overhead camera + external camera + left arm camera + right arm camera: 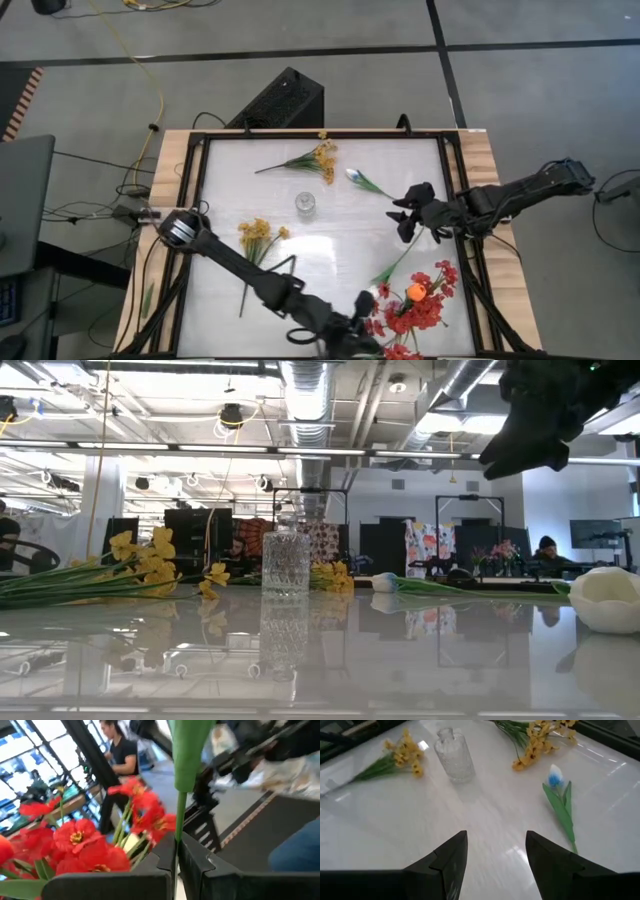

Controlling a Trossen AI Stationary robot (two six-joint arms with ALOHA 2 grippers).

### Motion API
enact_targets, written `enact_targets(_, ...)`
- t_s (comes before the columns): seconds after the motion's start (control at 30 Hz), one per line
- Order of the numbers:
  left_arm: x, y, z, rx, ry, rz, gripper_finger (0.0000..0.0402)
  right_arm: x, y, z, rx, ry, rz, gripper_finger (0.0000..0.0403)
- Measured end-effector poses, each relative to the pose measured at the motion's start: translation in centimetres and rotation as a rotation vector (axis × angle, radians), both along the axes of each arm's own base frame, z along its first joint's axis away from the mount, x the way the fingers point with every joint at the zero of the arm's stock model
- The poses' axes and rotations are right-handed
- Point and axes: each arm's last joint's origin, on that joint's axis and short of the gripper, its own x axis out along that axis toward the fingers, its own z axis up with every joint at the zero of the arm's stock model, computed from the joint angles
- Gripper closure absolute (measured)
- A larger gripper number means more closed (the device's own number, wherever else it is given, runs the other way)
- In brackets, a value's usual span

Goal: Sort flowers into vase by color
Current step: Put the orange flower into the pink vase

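Observation:
A clear glass vase (pixel 305 204) stands mid-table and also shows in the low view (pixel 285 565). Yellow sprays lie at the far side (pixel 320 157) and at the left (pixel 258 235). A white tulip (pixel 358 178) lies right of the vase. Red sprays (pixel 420 308) and an orange tulip bud (pixel 415 291) lie at the near right. My left gripper (pixel 363 308) reaches to the near edge beside the red sprays (pixel 80 837) and is shut on a green stem (pixel 176 832). My right gripper (pixel 405 218) hovers open and empty (pixel 496 855), right of the vase (pixel 452 755). My left gripper pinches a thin green stem (pixel 176 837) between its two fingertips (pixel 162 862). The stem runs on past the fingertips to a broad green leaf (pixel 189 750). Which blossom it bears I cannot tell. Red blossoms crowd against the outer side of one finger.
A black frame (pixel 455 200) runs round the white table top, with wooden borders outside it. A large white bud (pixel 610 600) lies close to the low camera at the near right. A person (pixel 120 755) shows beyond the table. Bare table lies between the vase and the near edge.

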Motion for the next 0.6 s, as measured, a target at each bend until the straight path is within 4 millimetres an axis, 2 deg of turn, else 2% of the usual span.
enact_targets(0.1,1.6,-0.2,0.1,0.037,0.002,0.037,0.0401,0.1,0.0,-0.2,-0.001,0.009,-0.001,0.0178)
enact_targets(0.2,2.3,-0.2,0.8,0.083,-0.001,0.062,0.0401,0.3,0.1,-0.4,-0.005,0.023,-0.001,0.0178)
enact_targets(0.37,2.4,0.2,2.1,0.112,-0.027,0.124,0.0401,0.6,0.2,-0.9,-0.015,0.058,-0.001,0.0178)
enact_targets(0.6,2.8,1.1,1.7,0.12,0.012,0.151,0.0401,1.2,0.4,-1.7,-0.029,0.109,0.002,0.0178)
